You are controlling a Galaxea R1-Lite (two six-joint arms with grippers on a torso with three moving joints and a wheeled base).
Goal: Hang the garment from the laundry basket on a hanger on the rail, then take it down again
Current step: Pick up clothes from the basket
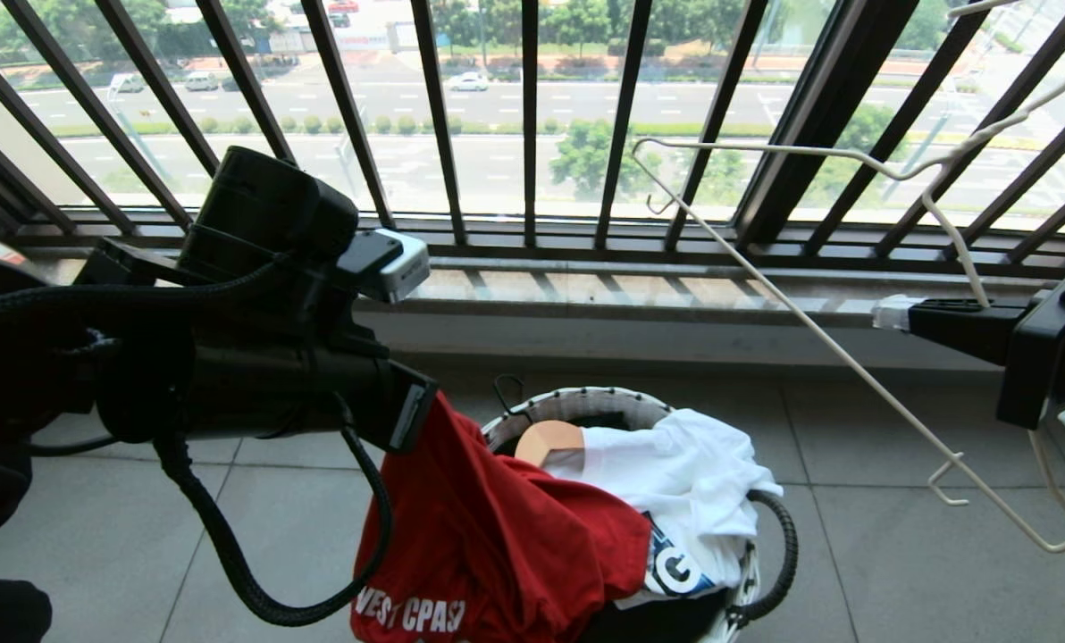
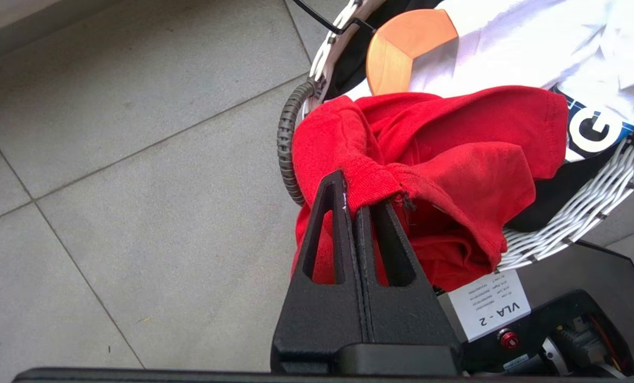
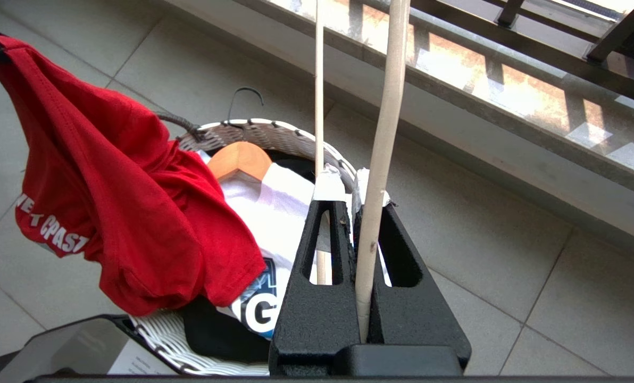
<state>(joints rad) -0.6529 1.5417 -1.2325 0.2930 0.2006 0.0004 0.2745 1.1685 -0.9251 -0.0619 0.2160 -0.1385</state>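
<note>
Garment [image 2: 455, 175], red T-shirt, pinched by a bunched fold between the pressed-together fingers [image 2: 343, 213] of the left gripper [image 2: 357, 205]; cloth hangs from that grip, partly lifted, its lower folds draped over the rim of the laundry basket [image 1: 586, 404] on the floor tiles; white print shows near the hanging hem. Inside the basket: a white garment [image 1: 684, 473] and a wooden hanger [image 1: 546, 442]. Right gripper [image 3: 357, 194] clamped on the hanger [image 1: 818, 335], thin cream wire, held up off to the robot's right; its long straight bar slants down across the black railing [image 1: 532, 116] toward the floor. Judgement: shirt lies left of and below the wire; the left arm carries it, so the coming move turns on bringing its opening to a hanger end; clothes rail not in sight.
</note>
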